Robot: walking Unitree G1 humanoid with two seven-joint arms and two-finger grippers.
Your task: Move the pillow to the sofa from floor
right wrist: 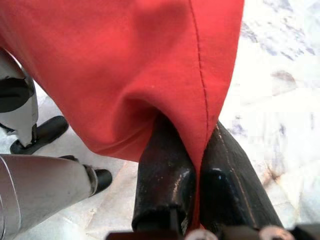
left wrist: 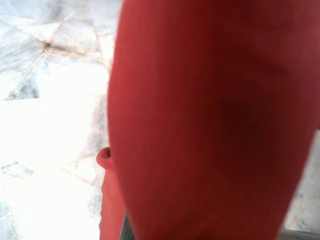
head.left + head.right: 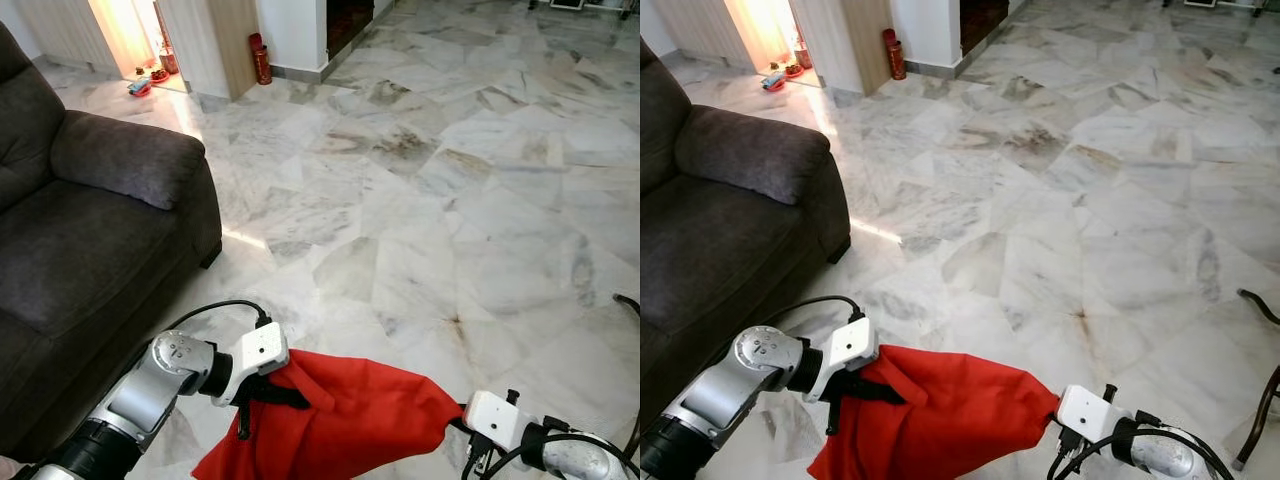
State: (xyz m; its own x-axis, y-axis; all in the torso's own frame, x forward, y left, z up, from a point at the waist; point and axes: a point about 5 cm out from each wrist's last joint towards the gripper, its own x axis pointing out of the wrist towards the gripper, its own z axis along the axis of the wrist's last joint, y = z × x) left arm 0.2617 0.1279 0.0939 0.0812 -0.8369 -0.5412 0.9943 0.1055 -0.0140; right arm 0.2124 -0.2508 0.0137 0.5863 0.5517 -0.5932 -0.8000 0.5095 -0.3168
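Red pillow [image 3: 340, 425] is off the floor, slung between your two grippers low and close in front of the robot, over the marble floor [image 3: 450, 200]. Dark sofa [image 3: 70, 250] sits to the robot's left, seat cushion bare.

Right gripper [image 1: 197, 165]: jaws pinched shut on a thin seamed edge of the pillow; the wrist view has fabric squeezed flat between the two black fingers [image 1: 160, 170].

Left gripper [image 3: 262, 392]: pressed into the pillow's other end, black fingers partly buried in cloth. Left wrist view is red fabric right against the lens. You cannot tell from this whether those jaws are truly clamped or just tucked in.

Handling, judged:
- Light and soft. It sags and folds between the holds, lower corner drooping toward the floor.
- Cover looks smooth, possibly loose over the filling, so an edge pinch may slide or grip cover alone.
- Nothing fragile; a drop costs only time.

Where to hold: take a bunched fold near each end, deep in the jaws, not the bare hem. Keep the two holds spread apart so the middle stays taut as you swing it over the sofa arm [image 3: 130, 155].
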